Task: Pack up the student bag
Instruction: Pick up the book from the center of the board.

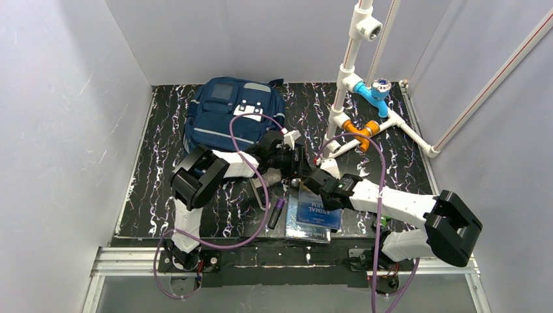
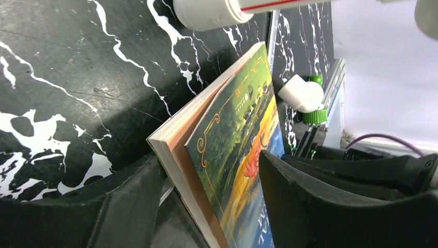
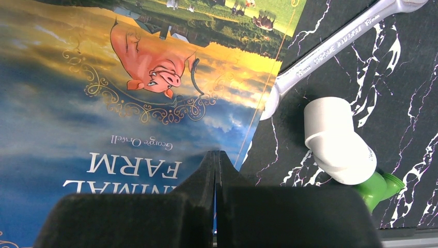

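Top external: the student bag (image 1: 231,114) lies flat at the back of the table (image 1: 156,169), left of centre, well apart from the book (image 1: 319,215) near the front edge (no wrist view shows the bag).
Right wrist: a wrench (image 3: 341,44) and a white elbow fitting (image 3: 335,139) sit just beside the book's cover.
Left gripper (image 2: 209,160): jaws wide, a finger on each side of the book's tilted end, no squeeze evident.
Right gripper (image 3: 216,155): fingers pressed together, empty, over the cover.

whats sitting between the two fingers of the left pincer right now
The Animal Farm paperback, tilted, with its corner between the fingers of the left pincer; the left wrist view shows it.
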Controlling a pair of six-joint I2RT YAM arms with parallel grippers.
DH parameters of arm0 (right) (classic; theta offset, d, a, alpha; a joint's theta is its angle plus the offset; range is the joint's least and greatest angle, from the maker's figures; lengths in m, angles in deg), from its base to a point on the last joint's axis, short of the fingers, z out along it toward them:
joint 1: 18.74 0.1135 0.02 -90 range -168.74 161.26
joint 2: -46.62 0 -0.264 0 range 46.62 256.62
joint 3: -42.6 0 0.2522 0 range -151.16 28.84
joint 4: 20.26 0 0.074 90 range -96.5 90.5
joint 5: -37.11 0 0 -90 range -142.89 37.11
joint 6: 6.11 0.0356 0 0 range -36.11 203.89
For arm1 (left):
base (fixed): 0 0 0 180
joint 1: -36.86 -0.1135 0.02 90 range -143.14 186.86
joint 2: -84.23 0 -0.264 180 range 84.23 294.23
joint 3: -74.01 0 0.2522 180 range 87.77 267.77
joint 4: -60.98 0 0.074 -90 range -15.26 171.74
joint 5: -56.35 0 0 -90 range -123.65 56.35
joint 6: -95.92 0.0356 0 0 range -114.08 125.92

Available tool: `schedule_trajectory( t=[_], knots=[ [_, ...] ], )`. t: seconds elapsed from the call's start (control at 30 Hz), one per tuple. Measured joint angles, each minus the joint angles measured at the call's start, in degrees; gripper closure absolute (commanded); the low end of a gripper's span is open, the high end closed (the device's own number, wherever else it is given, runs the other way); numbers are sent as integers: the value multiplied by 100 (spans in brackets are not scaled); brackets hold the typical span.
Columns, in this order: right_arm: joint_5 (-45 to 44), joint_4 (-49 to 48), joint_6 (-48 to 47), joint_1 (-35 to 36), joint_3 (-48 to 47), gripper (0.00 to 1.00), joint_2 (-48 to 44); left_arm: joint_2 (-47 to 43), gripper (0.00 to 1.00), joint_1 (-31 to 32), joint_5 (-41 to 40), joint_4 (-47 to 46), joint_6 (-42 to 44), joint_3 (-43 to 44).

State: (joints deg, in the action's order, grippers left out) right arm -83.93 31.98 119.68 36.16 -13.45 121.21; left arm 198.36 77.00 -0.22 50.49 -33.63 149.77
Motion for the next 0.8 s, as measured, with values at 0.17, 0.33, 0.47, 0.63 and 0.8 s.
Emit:
schedule_trajectory(
  t=[0.17, 0.33, 0.47, 0.63, 0.8],
  knots=[
    [7, -4, -11, -2, 0, 99, 0, -20, 52, 7, 181, 9, -37, -11],
    [9, -4, -22, -2, 0, 99, 0, -144, 53, 11, 249, 0, -63, -55],
    [11, -4, -31, -2, 4, 99, 0, -186, 61, 11, 264, -61, -136, -55],
    [13, -11, -66, -2, 7, 99, 0, -188, 70, 11, 308, -262, -385, -83],
    [35, -22, -107, -2, 11, 99, 4, -190, 57, 11, 466, -610, -822, -197]
  ],
)
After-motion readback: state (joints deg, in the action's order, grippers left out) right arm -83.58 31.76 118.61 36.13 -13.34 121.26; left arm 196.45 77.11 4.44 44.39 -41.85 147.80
